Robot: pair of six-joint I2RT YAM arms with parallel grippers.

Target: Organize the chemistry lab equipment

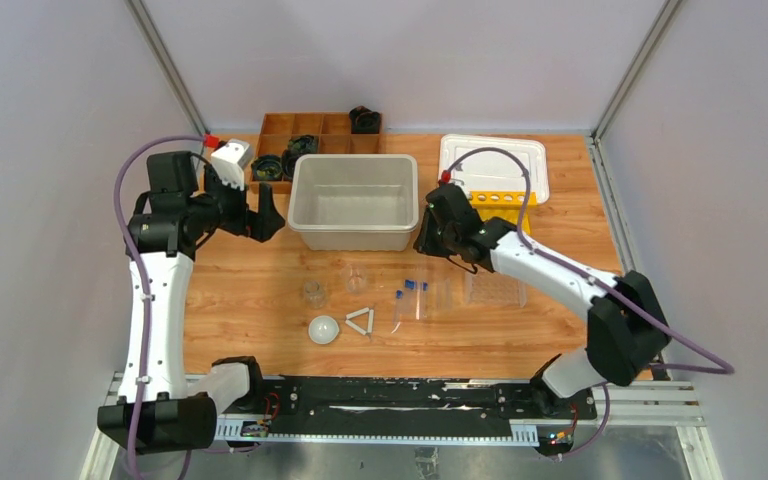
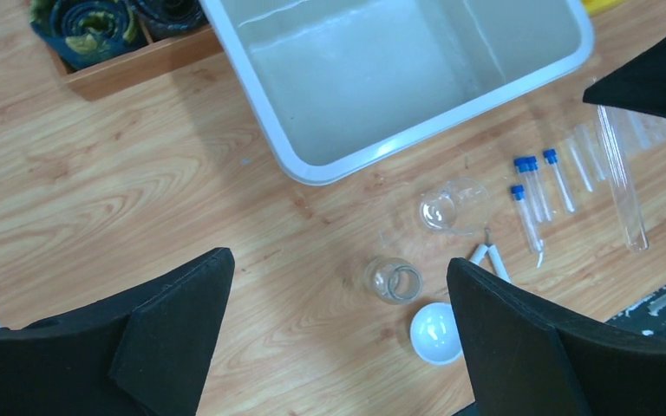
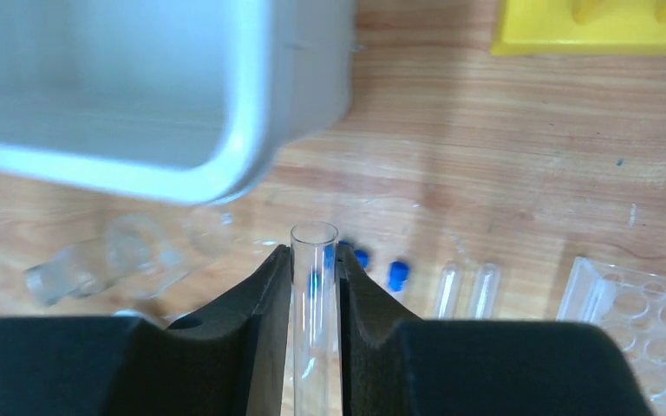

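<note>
My right gripper (image 3: pixel 314 260) is shut on a thin clear uncapped tube (image 3: pixel 314 303) and holds it near the white bin's front right corner (image 1: pixel 432 243). That tube also shows in the left wrist view (image 2: pixel 622 178). Blue-capped tubes (image 1: pixel 410 298) (image 3: pixel 396 275) lie on the table below it, with two uncapped tubes (image 3: pixel 464 290) beside them. Two small clear beakers (image 1: pixel 313 293) (image 1: pixel 357 278), a white bowl (image 1: pixel 324 330) and a white triangle (image 1: pixel 360 321) lie left of them. The clear plastic rack (image 1: pixel 495 290) and the yellow rack (image 1: pixel 497 203) are to the right. My left gripper (image 1: pixel 260 215) (image 2: pixel 338 329) is open and empty, high above the beakers (image 2: pixel 393 280).
A large white bin (image 1: pixel 353 232) stands at mid-table. A white tray (image 1: pixel 495 160) lies behind the yellow rack at the back right. A brown wooden divided tray (image 1: pixel 305 125) with black coiled objects (image 1: pixel 268 167) stands at the back left.
</note>
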